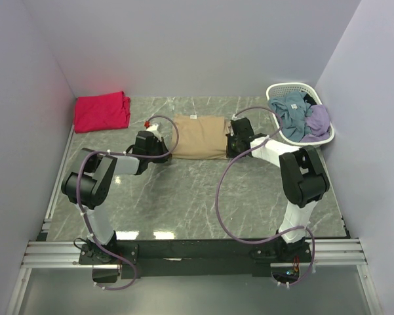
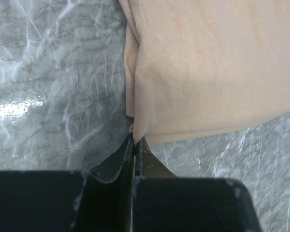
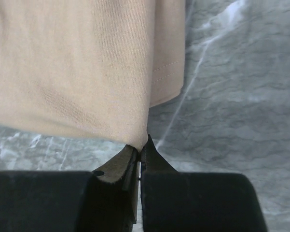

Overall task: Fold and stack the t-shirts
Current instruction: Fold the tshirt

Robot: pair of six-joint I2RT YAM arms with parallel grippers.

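Tan t-shirt (image 1: pixel 198 136) is lying flat as a rough rectangle on the grey marble-look table (image 1: pixel 183 197), around the middle and a bit toward the back, with its small white neck label on the far edge. The left end effector (image 1: pixel 165 152) sits right at the shirt's near left corner. In the left wrist view its fingers are pressed together with the very tip of that corner nipped between them, and the cloth spreads away up and to the right from the pinch. The right end effector (image 1: pixel 232 149) is pretty much the mirror of that at the near right corner: fingers squeezed together on the corner point, with the fabric fanning up and to the left and a stitched hem edge just beside it. So the shirt lies between the two, held at both near corners, and the rest of it rests on the table. The red-pink t-shirt (image 1: pixel 102 111) is in the far left corner, well apart from both arms. A white lattice basket (image 1: pixel 275 88) in the far right corner holds a heap of blue-grey and lavender clothes (image 1: pixel 301 115).
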